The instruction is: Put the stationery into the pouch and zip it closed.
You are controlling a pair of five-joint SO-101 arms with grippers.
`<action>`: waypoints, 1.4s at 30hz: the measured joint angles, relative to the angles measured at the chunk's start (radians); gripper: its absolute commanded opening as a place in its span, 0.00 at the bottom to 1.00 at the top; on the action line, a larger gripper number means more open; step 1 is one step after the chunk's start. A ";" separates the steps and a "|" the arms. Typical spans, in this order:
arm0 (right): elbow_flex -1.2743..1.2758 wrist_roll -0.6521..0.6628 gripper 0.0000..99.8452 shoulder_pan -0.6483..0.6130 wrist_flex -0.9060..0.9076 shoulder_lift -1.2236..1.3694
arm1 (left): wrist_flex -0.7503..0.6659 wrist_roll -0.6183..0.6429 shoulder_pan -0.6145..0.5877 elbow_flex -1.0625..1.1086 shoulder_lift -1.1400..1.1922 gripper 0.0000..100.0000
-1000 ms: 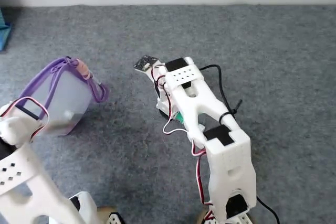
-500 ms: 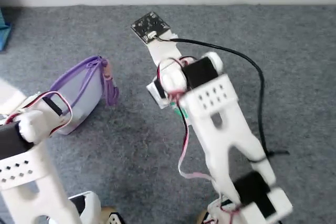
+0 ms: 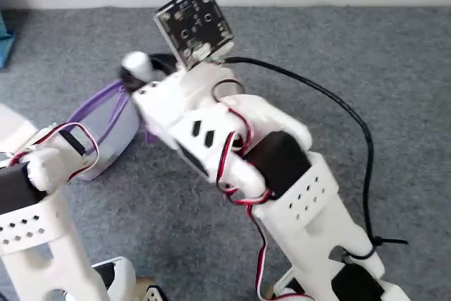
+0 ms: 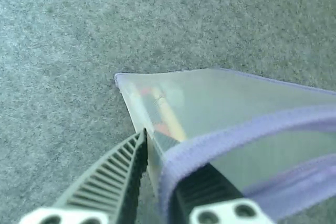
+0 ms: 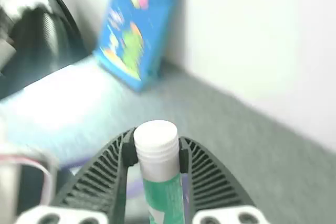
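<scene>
From above, the translucent, purple-edged pouch lies at the left of the grey tabletop, with the left arm at its near end. The right arm stretches over it, a white cap showing at its front end above the pouch's far edge. In the left wrist view, the left tool is clenched on the pouch's rim, one finger outside and one inside. Pencil-like pieces lie within. In the right wrist view, the right tool grasps a green glue stick just under its white cap. A blue box leans on the wall.
</scene>
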 measured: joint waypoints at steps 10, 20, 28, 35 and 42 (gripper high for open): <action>0.000 0.000 0.01 -0.063 -0.267 0.127 | 0.000 0.000 0.000 0.000 0.000 0.01; 0.002 -0.003 0.01 -0.091 -0.319 0.308 | 0.000 0.021 0.000 0.000 0.000 0.01; 0.000 -0.005 0.16 -0.092 -0.299 0.348 | 0.000 0.028 0.000 0.000 0.000 0.01; 0.002 -0.005 0.21 -0.087 -0.210 0.278 | 0.000 0.028 0.000 0.000 0.000 0.01; 0.002 -0.005 0.21 0.028 -0.091 0.161 | 0.000 0.028 0.000 0.000 0.000 0.01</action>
